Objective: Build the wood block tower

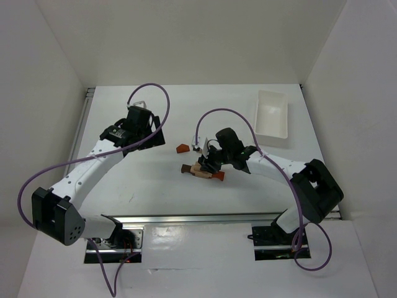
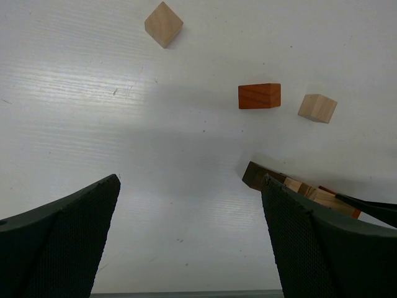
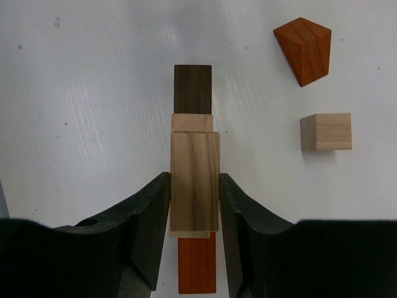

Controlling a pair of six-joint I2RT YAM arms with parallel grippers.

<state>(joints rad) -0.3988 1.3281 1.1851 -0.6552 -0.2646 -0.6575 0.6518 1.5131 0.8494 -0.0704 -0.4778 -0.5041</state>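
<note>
My right gripper [image 3: 195,186] is letting go of a flat light tan block [image 3: 195,183] on top of a low stack. Under it lie a light tan piece [image 3: 192,122], a dark brown bar [image 3: 192,89] sticking out at the far end and a reddish-orange bar [image 3: 197,264] at the near end. In the top view the stack [image 1: 201,171] sits mid-table under the right gripper [image 1: 208,160]. A reddish-orange wedge [image 3: 304,49] and a tan cube [image 3: 326,131] lie loose behind the stack. My left gripper [image 2: 189,180] is open and empty, left of the stack [image 2: 298,189].
The left wrist view shows another tan cube [image 2: 164,23] farther off, the orange wedge [image 2: 259,96] and a tan cube [image 2: 317,108]. A white plastic tray [image 1: 273,115] stands at the back right. The orange wedge [image 1: 182,148] lies between the two grippers.
</note>
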